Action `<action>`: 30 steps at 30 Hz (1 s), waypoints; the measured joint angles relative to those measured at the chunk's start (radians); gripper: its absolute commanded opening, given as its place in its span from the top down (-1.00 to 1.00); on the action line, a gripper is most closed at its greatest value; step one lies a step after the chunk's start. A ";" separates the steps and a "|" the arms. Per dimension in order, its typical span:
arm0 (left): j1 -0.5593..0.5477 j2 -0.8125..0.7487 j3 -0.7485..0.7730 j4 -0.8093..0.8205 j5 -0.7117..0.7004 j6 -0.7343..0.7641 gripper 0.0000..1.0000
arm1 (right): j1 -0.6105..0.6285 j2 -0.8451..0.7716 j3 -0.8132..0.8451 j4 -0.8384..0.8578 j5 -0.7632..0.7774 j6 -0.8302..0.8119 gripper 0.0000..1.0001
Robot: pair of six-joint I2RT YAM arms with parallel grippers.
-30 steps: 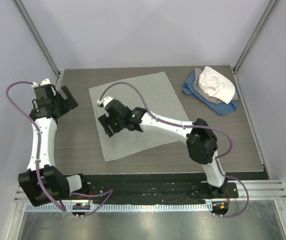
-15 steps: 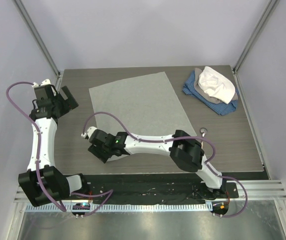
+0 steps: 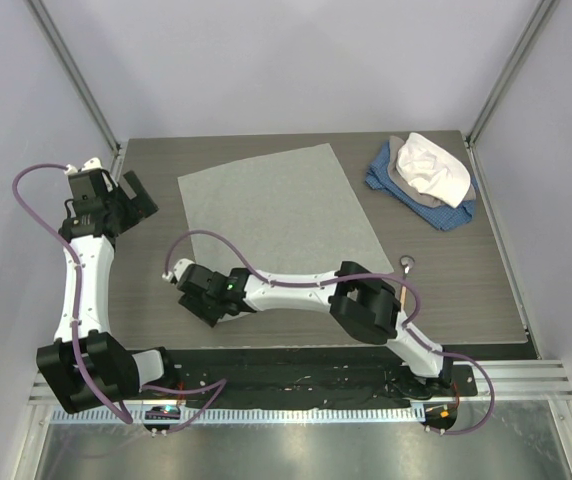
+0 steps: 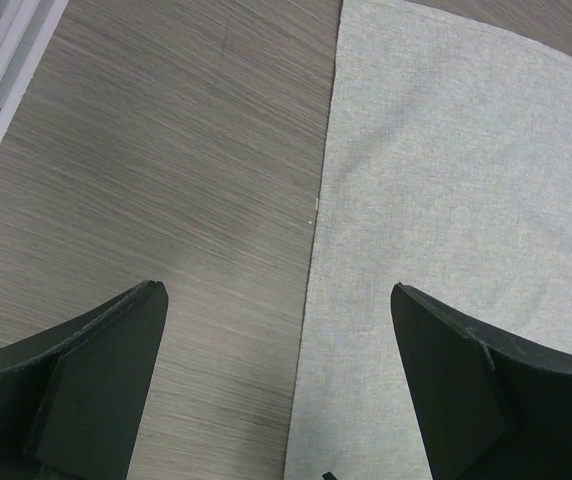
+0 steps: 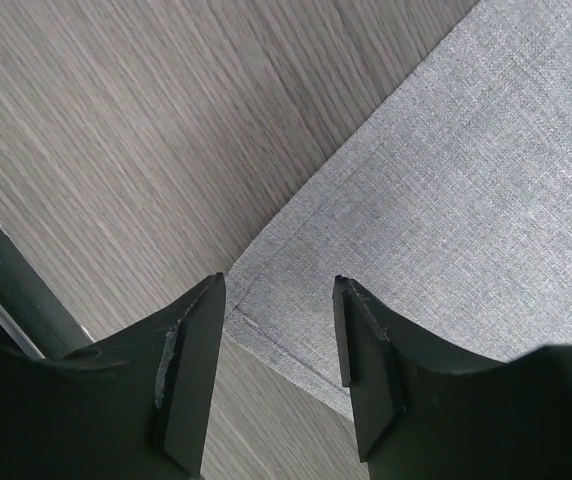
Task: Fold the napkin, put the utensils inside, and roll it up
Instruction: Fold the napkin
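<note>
The napkin (image 3: 276, 215) lies flat and unfolded on the bench (image 3: 466, 290), filling the middle of the top view, with 1 corner reaching down toward the lower left of the frame. The right hand (image 3: 204, 303) is low over that corner, its arm stretched across the bottom of the frame.

In the right wrist view the right hand (image 5: 278, 300) has its 2 fingers (image 5: 191, 350) partly apart, 1 on each side of the hemmed corner of the napkin (image 5: 446, 200). The corner sits in the gap between them. The jaws have not closed on it, and I cannot tell whether the tips touch the cloth. Bare bench (image 5: 116, 120) fills the upper left of that frame.

The left hand (image 3: 138, 197) is at the left of the top view, apart from the napkin. In its wrist view the left hand (image 4: 278, 300) is spread wide and holds nothing. The napkin (image 4: 446, 200) edge runs down the middle, with bare bench (image 4: 166, 150) on the left.

The spoon (image 3: 407, 266) lies on the bench at centre right, beside the napkin and partly hidden by the right arm. A heap of cloths (image 3: 424, 178) sits at the upper right.
</note>
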 measured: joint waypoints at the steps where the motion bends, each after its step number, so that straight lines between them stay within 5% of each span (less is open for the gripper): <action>1: 0.000 0.000 0.000 0.000 0.002 -0.003 -1.00 | 0.002 0.000 0.002 0.000 0.000 -0.002 -0.07; 30: 0.000 0.001 -0.006 0.011 0.045 -0.035 -1.00 | 0.019 0.029 -0.006 0.015 -0.027 0.003 0.20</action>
